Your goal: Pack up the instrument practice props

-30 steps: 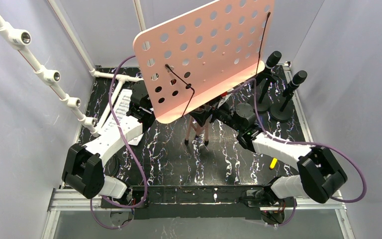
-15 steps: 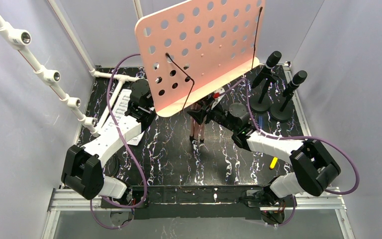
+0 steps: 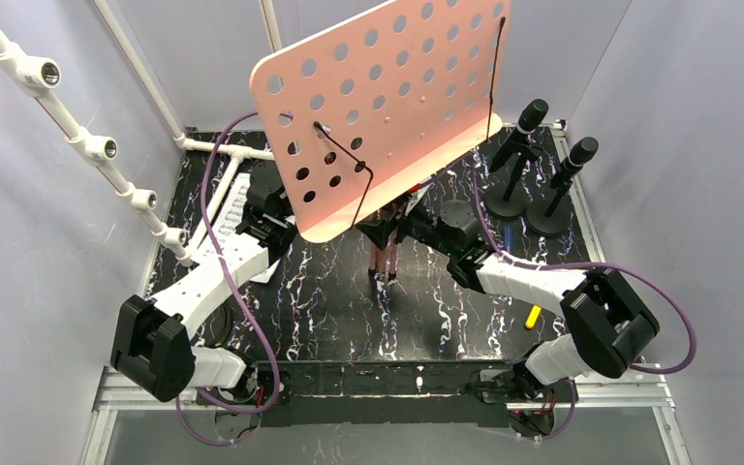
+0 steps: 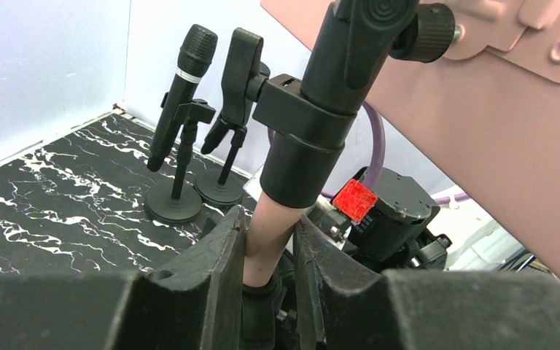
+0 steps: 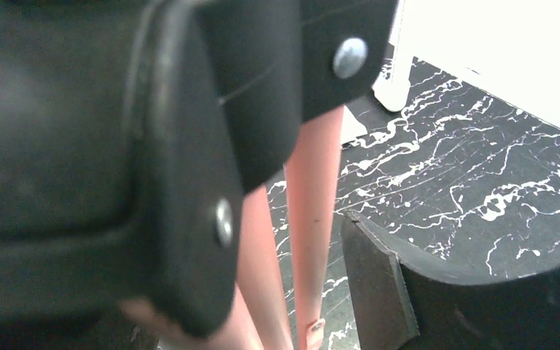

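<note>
Enclosing pale walls [image 3: 48,271], veined black tabletop [image 3: 349,310] under music desk [image 3: 397,155]

Upper centre: music desk [image 3: 387,107] salmon-pink, dotted with rows of round holes. Beneath it, post [image 4: 268,235] the same pink, with a black collar; tripod legs [image 3: 384,260] pink. Upper right: two microphones [image 3: 528,121] black, one with a white ring. Left: sheet-music pages [image 3: 234,208] white with black print. Elsewhere: table [image 3: 349,300] black with white marble veining; pipe frame [image 3: 77,131] white; cables [image 3: 203,184] purple; tag [image 4: 355,200] red.
</note>
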Tool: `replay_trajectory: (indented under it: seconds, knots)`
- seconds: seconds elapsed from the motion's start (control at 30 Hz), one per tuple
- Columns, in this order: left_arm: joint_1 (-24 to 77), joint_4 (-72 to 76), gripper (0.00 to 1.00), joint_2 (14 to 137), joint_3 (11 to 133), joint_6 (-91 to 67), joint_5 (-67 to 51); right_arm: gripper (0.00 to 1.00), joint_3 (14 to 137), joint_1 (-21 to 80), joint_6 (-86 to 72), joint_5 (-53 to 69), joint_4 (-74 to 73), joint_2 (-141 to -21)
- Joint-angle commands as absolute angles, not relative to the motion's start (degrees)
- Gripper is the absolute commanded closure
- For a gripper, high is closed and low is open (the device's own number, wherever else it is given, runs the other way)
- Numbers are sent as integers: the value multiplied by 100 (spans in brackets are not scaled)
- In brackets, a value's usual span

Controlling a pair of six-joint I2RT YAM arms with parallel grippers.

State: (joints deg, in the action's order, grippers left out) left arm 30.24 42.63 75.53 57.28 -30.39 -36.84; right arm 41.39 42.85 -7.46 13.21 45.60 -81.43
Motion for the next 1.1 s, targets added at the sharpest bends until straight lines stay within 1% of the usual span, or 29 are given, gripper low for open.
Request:
replay_trajectory:
  seconds: [0.0, 0.13, 0.2, 0.33, 0.4, 0.57, 0.7, 0.9, 1.07]
  knots:
    - [3143, 4537, 100, 7218, 5726, -3489, -3574, 18, 4499, 4380, -862, 1221, 5083, -8340]
    - [3206, 4540, 100, 7248, 5781, -3504, -3572, 19, 4581, 4458, -900, 1025, 5309, -8438]
    - [3223, 4537, 100, 7259, 5783, -3543, -3545, 21, 4641, 4480, -903, 952, 5395, -8482]
    - [3256, 4536, 100, 7255, 5792, -3617, -3500, 32, 4733, 4509, -912, 759, 5582, -8609]
    - [3277, 4536, 100, 7239, 5788, -3616, -3499, 39, 4750, 4509, -911, 671, 5653, -8644]
    - [3278, 4537, 100, 7094, 5669, -3472, -3369, 48, 4565, 4512, -892, 671, 5596, -8533]
    - [3277, 4471, 100, 7010, 5640, -3384, -3313, 54, 4348, 4510, -813, 715, 5281, -8195]
    - [3278, 4404, 100, 6853, 5613, -3587, -3150, 60, 4340, 4530, -684, 931, 4191, -7649]
    - [3278, 4337, 100, 6682, 5487, -3888, -2957, 69, 4339, 4660, -852, 1110, 3714, -7320]
